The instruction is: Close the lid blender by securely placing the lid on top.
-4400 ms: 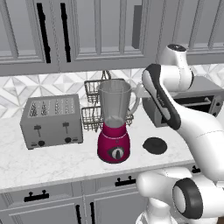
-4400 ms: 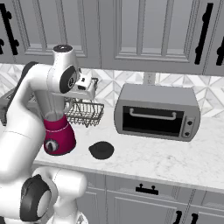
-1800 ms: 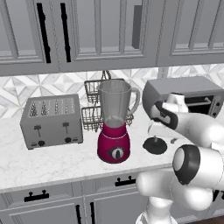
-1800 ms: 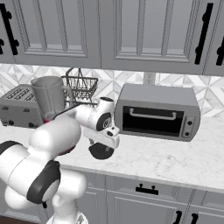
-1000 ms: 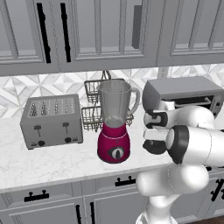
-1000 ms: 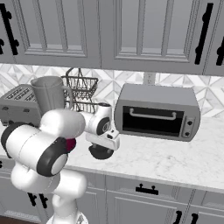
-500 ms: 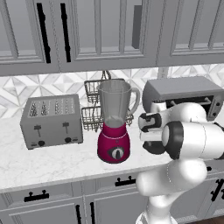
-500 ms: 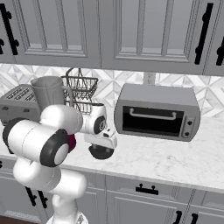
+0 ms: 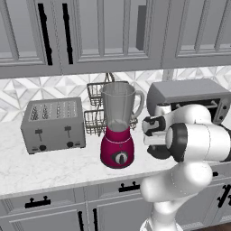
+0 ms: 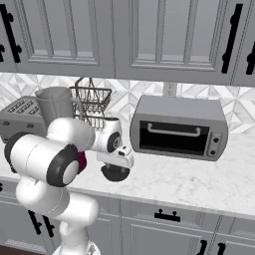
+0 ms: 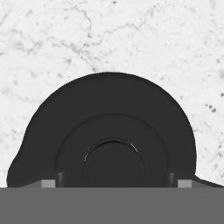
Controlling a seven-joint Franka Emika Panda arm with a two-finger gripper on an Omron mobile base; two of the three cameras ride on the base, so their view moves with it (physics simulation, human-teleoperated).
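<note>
Marble tabletop (image 10: 199, 184) runs under grey cabinets (image 9: 113, 31), w/ toaster oven (image 10: 178, 127) at the right end, silver toaster (image 9: 53, 124) at the left, wire basket (image 9: 97, 106) by the backsplash. Blender (image 9: 118, 131) stands upright btw toaster & oven, just in front of the basket; jar mouth open, no cap on it. Lid (image 10: 115, 173) lies flat on the tabletop, right of the blender, near but apart from its red base. Claw (image 10: 116, 167) is low, directly over the lid; hand view has the lid (image 11: 109, 135) close up, fingertips (image 11: 48, 183) at either side of its knob. Gripping or not: can't tell.
</note>
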